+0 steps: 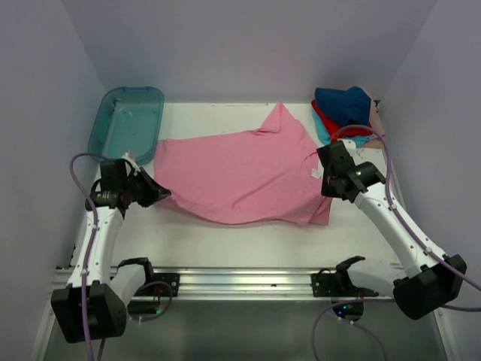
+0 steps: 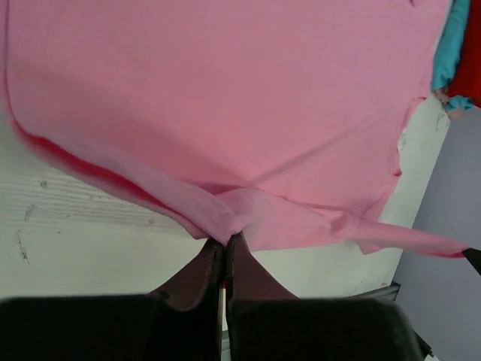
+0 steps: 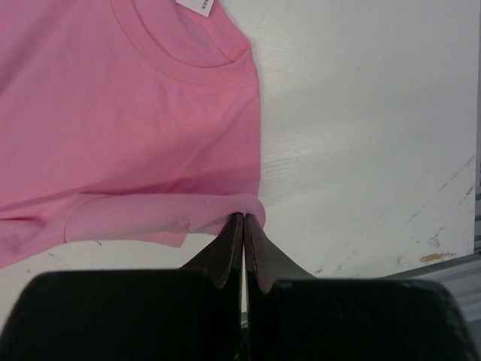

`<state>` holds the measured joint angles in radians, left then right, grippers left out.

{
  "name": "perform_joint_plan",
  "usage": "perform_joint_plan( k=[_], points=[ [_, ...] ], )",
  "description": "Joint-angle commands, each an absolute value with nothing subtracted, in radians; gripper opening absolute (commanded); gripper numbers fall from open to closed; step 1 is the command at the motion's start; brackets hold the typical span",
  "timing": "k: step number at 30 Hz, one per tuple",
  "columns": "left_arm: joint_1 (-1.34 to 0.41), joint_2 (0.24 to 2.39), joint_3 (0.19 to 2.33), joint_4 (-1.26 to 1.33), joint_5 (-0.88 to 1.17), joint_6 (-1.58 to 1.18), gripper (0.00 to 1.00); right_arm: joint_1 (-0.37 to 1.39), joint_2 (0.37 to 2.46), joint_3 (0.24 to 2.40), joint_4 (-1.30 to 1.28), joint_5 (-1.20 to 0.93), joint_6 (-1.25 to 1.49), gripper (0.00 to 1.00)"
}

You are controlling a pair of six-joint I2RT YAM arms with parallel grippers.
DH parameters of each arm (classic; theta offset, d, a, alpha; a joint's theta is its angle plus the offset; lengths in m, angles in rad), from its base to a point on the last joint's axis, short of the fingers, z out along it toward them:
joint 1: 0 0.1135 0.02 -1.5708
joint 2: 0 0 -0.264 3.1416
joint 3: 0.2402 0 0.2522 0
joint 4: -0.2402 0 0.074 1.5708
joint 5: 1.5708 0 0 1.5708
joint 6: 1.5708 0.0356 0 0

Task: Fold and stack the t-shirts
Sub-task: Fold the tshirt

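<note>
Across the middle of the white tabletop (image 1: pixel 225 241) lies the soft pink cloth t-shirt (image 1: pixel 240 177), spread nearly flat. At the shirt's left end the left gripper (image 2: pixel 225 241) is pinched tight on a fold of its edge. At the right end the right gripper (image 3: pixel 243 219) is clamped on a sleeve edge. A pile of navy, red and teal t-shirts (image 1: pixel 344 105) sits in the upper right corner.

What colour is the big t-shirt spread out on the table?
The t-shirt is pink, clearest in the top view.
</note>
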<state>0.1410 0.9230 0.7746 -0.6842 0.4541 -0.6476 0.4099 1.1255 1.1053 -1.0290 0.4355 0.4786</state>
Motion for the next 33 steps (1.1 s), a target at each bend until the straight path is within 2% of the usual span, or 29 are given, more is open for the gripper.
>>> perform_joint_plan(
  k=[1, 10, 22, 33],
  points=[
    [0.146, 1.009, 0.727, -0.542, 0.423, -0.661, 0.00, 0.388, 1.186, 1.163, -0.931, 0.495, 0.483, 0.00],
    [0.199, 1.199, 0.704, -0.434, 0.307, -0.655, 0.00, 0.318, 1.380, 1.287, -0.833, 0.522, 0.430, 0.00],
    [0.250, 1.318, 0.732, -0.344, 0.245, -0.657, 0.00, 0.210, 1.592, 1.345, -0.701, 0.477, 0.410, 0.00],
    [0.261, 1.443, 0.788, -0.261, 0.327, -0.670, 0.00, 0.204, 1.724, 1.439, -0.661, 0.466, 0.405, 0.00]
  ],
)
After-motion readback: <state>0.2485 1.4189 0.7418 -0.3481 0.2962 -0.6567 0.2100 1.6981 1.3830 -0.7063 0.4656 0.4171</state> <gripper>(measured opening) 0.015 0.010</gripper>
